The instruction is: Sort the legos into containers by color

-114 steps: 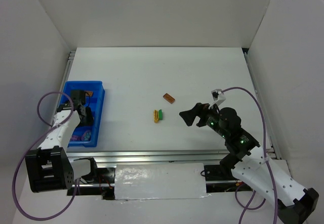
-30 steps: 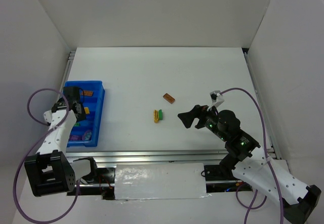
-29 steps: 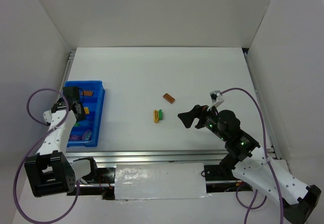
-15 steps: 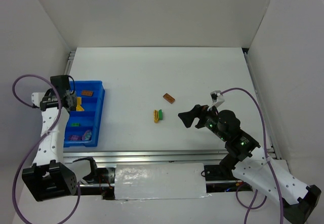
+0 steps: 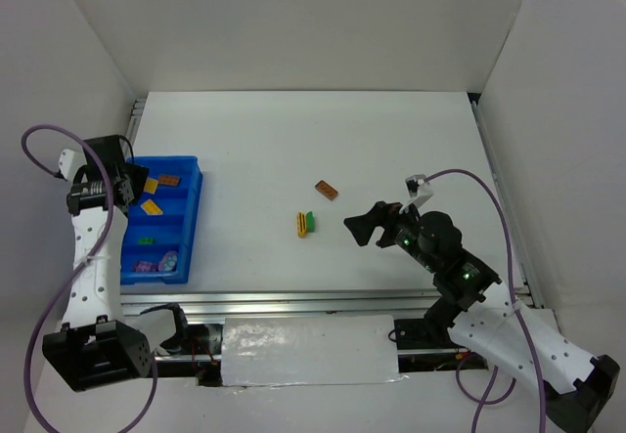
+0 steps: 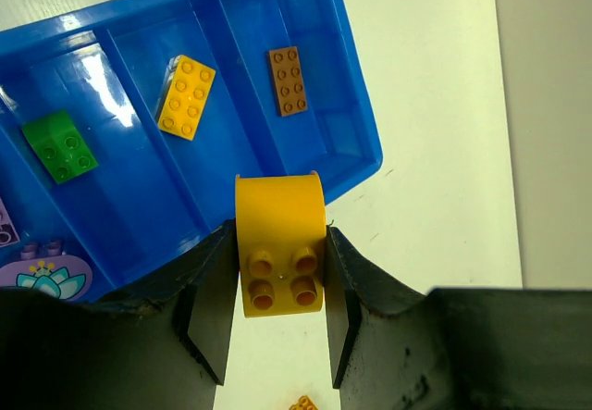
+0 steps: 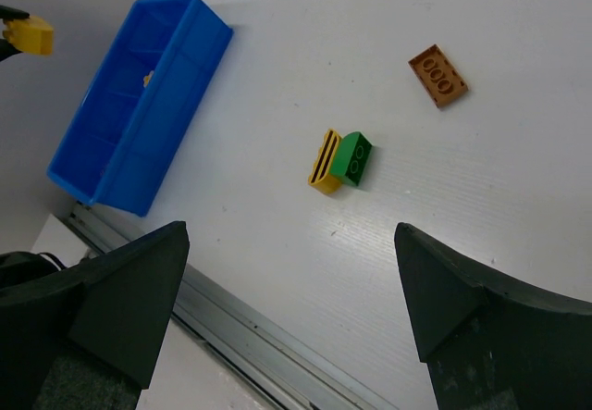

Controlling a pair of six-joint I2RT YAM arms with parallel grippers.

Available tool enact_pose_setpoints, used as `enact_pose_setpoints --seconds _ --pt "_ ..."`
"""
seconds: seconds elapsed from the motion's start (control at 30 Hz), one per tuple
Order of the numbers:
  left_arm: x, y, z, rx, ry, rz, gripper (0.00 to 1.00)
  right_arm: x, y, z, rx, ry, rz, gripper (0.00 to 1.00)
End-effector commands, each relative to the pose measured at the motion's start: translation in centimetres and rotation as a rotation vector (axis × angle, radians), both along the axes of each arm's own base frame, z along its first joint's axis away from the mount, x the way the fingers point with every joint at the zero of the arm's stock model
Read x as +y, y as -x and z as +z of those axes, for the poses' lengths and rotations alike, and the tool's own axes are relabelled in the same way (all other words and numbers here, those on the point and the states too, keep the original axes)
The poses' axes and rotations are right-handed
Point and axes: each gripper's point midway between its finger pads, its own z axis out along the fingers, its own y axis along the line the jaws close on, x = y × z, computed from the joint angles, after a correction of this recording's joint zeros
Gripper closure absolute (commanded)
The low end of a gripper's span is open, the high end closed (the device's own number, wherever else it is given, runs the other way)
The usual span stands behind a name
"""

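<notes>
One yellow brick (image 6: 279, 253) sits pinched in your left hand (image 6: 277, 234), narrowly closed on it above the blue tray's (image 6: 356, 142) end. Carry it over the compartment holding a yellow piece (image 6: 186, 97), lower, then release. Your right hand (image 7: 291, 243) gapes wide, empty — no writing is legible.

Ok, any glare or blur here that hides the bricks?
Left wrist view: white glare streaks on the glossy bright blue plastic tray, the clamped yellow plastic brick reads crisp. Right wrist view: black fingers lose detail in shadow. Top view: even light, faint shadows.
</notes>
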Motion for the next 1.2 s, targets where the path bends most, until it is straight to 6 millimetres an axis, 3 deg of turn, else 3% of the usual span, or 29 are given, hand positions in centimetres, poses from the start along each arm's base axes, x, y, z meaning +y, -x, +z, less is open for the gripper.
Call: enact_pose_setpoints --seconds 0.0,0.63,0.9,1.03,1.17 --pt "-0.1 -1.3 1.3 -0.047 -0.023 -0.062 1.00 0.0 -0.4 0.7 -0.031 0.003 -0.010 0.01" --pt "-0.2 -1.8 1.2 -0.040 -0.041 -0.092 1.00 0.1 -0.2 0.8 -0.036 -0.004 0.000 0.00" --pt "0.0 -3.3 -2.1 0.024 -0.015 -0.109 1.00 0.4 -0.4 0.5 -0.025 0.003 0.007 0.00" --pt "0.7 -3.0 -5.6 0.063 0.029 -0.008 1.00 0.3 -0.4 0.4 -0.021 0.008 0.002 0.00" --pt "0.8 -4.0 -7.4 0.028 0.042 0.005 1.00 0.3 -0.4 0.3 -0.021 0.008 0.002 0.00"
